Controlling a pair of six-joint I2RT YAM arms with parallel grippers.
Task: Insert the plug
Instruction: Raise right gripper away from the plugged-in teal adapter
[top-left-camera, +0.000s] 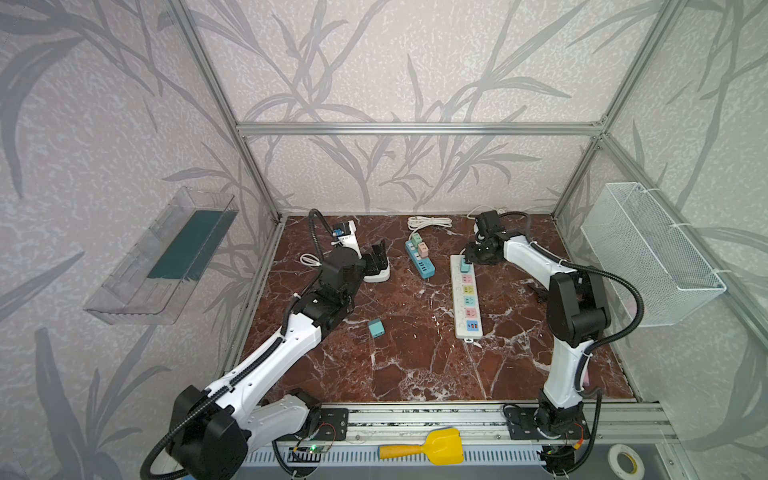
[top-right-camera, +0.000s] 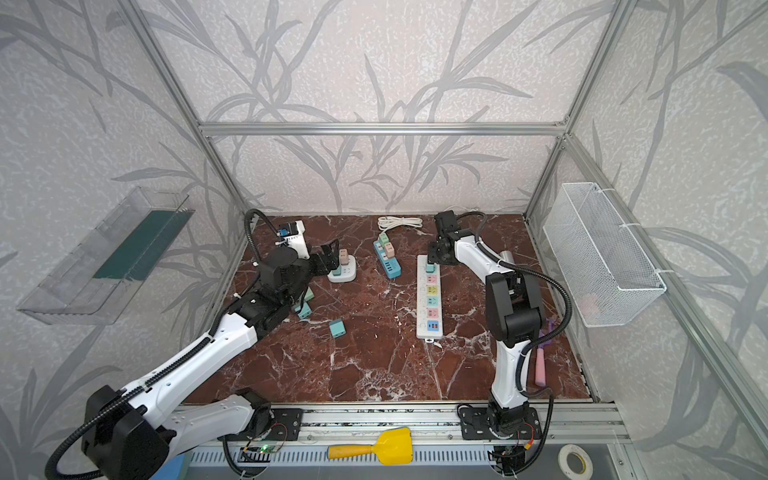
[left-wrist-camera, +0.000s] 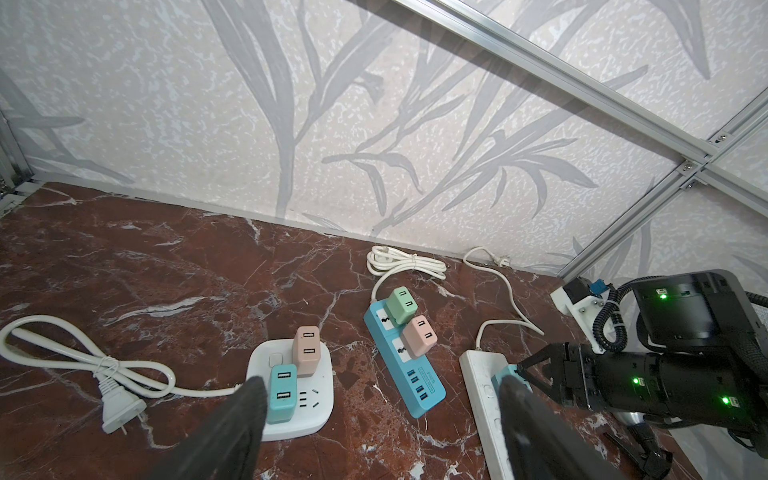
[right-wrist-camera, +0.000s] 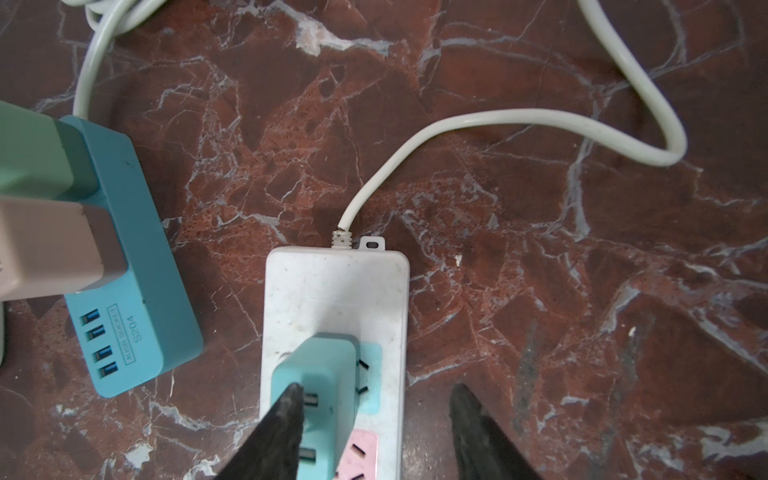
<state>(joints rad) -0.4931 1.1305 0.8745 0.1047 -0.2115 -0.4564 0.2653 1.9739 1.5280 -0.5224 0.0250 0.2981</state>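
- Standing at the cord end of the white strip in both top views: teal plug, with the right gripper directly over it. Its jaws are too small to judge there.
- Same views: left gripper high in the air, overlapping the square socket only in the picture; blue strip between the arms; loose plug lying on the table, apart from everything.
- Left wrist view: left gripper jaws wide apart, holding nothing, high above the table and short of the square socket.
- Right wrist view: teal plug upright on the end outlet of the white strip, prongs hidden. Right gripper jaws apart, not clamping; one finger lies across the plug's face, contact unclear, the other clear of it.
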